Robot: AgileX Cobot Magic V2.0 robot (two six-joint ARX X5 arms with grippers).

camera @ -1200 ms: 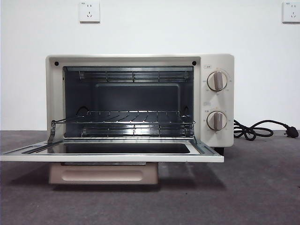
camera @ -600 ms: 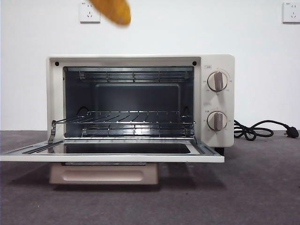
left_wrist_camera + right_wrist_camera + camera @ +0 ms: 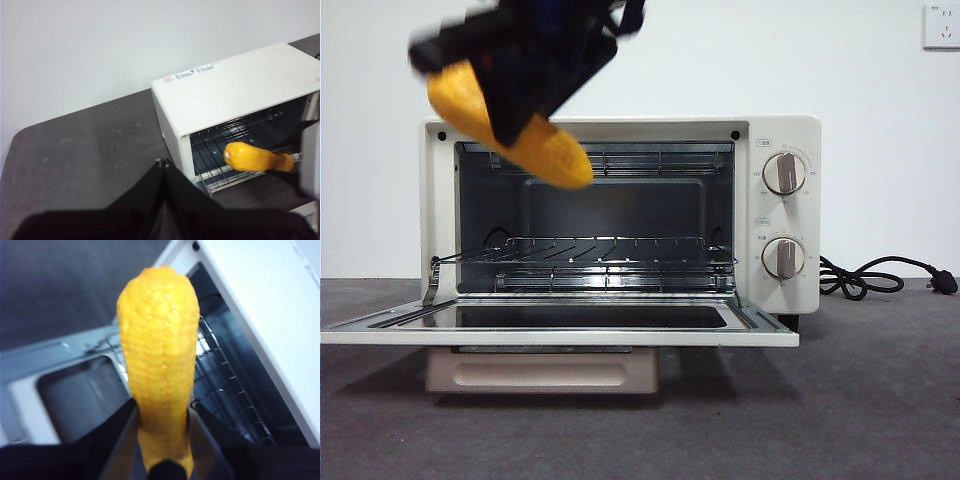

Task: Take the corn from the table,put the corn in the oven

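My right gripper [image 3: 515, 100] hangs at the upper left of the front view, shut on the yellow corn [image 3: 555, 155]. The cob is tilted, its tapered end pointing down to the right, in front of the top left of the oven [image 3: 790, 130] mouth. In the right wrist view the corn [image 3: 157, 350] stands out from between the jaws of the right gripper [image 3: 161, 425], above the open door and rack. The left wrist view shows the oven [image 3: 235, 90] and the corn [image 3: 255, 157] at its opening. My left gripper [image 3: 162, 165] is shut and holds nothing, off to the oven's side.
The oven door [image 3: 560, 337] lies folded down flat toward the camera, over the dark grey table [image 3: 860, 400]. A wire rack [image 3: 600, 250] spans the oven cavity. A black cord [image 3: 865, 275] with a plug lies to the oven's right. A wall socket [image 3: 940, 25] is behind.
The corn came down from the top edge of the front view, and the right gripper holding it has followed into view. It now hangs before the oven's upper left opening.
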